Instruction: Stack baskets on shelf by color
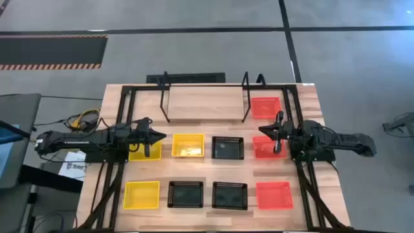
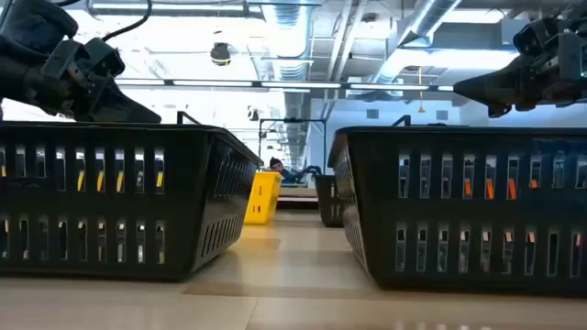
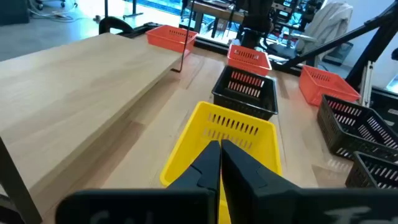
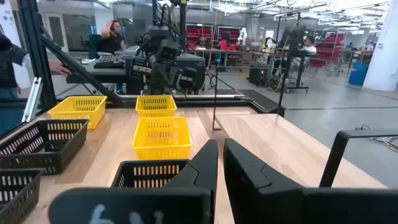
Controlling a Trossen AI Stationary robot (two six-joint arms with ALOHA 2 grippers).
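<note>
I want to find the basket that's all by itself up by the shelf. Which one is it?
Look at the shelf, the pale wooden board on black wire hoops at the far side of the table. Just past its right-hand hoop sits one red-orange basket. It is the only basket level with the shelf; all the others lie in two rows nearer the front.

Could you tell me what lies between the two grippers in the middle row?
In the high view, a yellow mesh basket and a black mesh basket sit between the left gripper and right gripper.

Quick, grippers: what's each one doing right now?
Left gripper: shut, empty, above a yellow basket.
Right gripper: nearly closed, holding nothing, above a red basket.
</note>
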